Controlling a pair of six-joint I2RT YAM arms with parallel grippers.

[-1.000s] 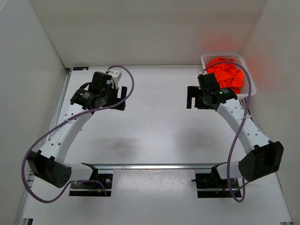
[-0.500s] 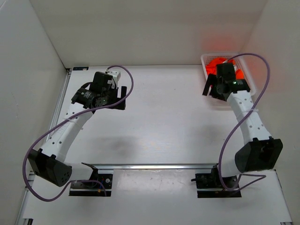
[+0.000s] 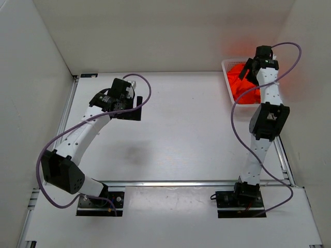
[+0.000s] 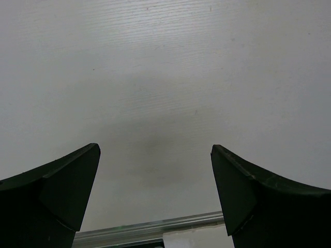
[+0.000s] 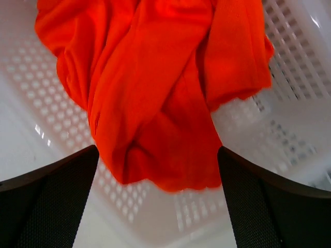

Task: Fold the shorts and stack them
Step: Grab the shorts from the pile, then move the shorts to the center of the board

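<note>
The orange-red shorts (image 3: 242, 86) (image 5: 155, 93) lie crumpled in a white mesh basket (image 3: 228, 70) at the table's far right corner. My right gripper (image 3: 250, 68) (image 5: 158, 175) hangs over the basket, open, fingers spread either side of the lower edge of the cloth, not touching it. My left gripper (image 3: 135, 107) (image 4: 155, 170) is open over bare table at the far left, nothing between its fingers.
White walls close in the table at the back and on both sides; the basket wall (image 5: 295, 62) sits close to the right wall. An aluminium rail (image 3: 170, 183) (image 4: 150, 230) crosses the near part of the table by the arm bases.
The right arm has stretched out from the table's middle right to above the basket. The left arm has shifted slightly to the right.
</note>
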